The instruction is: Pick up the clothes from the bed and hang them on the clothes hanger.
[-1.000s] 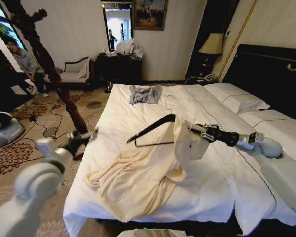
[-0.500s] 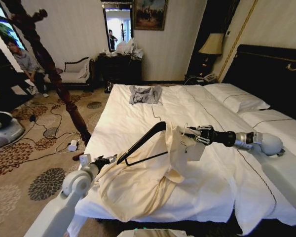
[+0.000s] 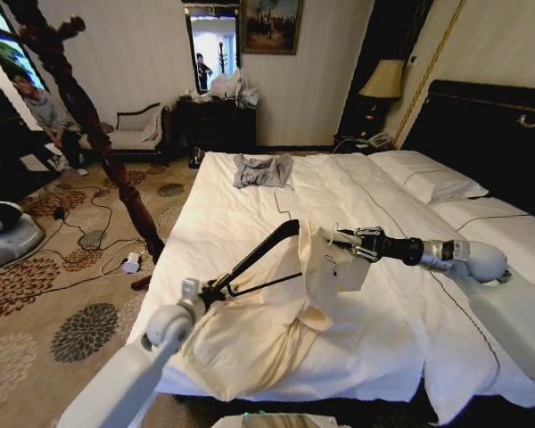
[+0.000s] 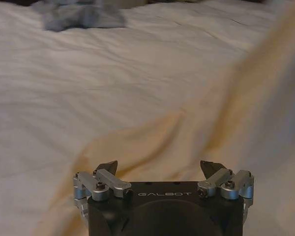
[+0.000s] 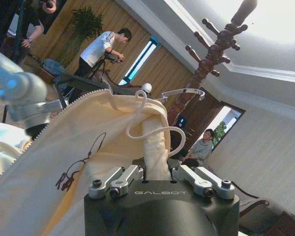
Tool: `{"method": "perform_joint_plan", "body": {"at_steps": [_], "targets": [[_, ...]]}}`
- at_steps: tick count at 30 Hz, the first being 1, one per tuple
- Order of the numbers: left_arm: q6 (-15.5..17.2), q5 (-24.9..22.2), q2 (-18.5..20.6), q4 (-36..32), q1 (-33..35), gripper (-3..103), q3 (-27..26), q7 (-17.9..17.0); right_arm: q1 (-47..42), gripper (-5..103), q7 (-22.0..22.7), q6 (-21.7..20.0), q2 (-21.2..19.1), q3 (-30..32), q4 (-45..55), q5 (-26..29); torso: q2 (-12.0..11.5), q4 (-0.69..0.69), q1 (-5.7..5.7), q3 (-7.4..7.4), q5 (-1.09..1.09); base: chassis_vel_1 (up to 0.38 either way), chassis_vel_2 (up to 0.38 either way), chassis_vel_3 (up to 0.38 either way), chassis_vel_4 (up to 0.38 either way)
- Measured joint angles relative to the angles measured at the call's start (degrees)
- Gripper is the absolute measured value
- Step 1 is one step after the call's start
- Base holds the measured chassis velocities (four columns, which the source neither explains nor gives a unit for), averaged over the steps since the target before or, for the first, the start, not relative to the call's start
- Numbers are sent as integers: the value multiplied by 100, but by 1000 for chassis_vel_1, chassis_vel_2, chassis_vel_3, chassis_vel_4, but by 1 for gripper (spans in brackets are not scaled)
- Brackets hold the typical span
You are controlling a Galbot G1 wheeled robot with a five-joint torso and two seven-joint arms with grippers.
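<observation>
Left gripper (image 3: 216, 292): has come in from the bed's edge to the hanger's (image 3: 254, 259) low end; jaws wide, empty, garment (image 3: 250, 334) just ahead.
Right gripper (image 3: 346, 241): still pinching the garment's collar, raised off the bed (image 3: 241, 201).
Hanger: one arm inside the garment, free end beside left gripper.
Status: hanging half done, judged.

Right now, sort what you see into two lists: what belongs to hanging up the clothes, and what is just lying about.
Part of the job:
cream garment, pinched by the right gripper
black hanger, partly inside the garment
left gripper, fingers open, at the hanger's lower end
bed

Just lying about:
small grey garment
wooden coat stand
pillows
bedside lamp
</observation>
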Motion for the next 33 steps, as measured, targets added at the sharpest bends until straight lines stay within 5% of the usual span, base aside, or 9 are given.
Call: {"method": "perform_joint_plan", "body": {"at_steps": [7, 14, 20, 33], "targets": [[-201, 198, -204, 315, -239, 88, 213, 90, -16, 20, 16, 43, 45, 13, -8, 38, 0, 1, 0, 0, -1, 0, 0, 0, 0], [-238, 92, -555, 719, -708, 66, 540, 84, -51, 20, 43, 63, 70, 35, 41, 52, 0, 0, 0, 0, 0, 0, 0, 0, 0], [-231, 69, -797, 1084, -941, 66, 658, 64, -45, 20, 89, 62, 18, 63, 116, 152, 0, 0, 0, 0, -1, 0, 0, 0, 0], [-336, 43, -756, 912, -874, 20, 629, 99, -19, 20, 100, 58, 28, 45, 64, 177, 1, 1, 0, 0, 0, 0, 0, 0, 0]]}}
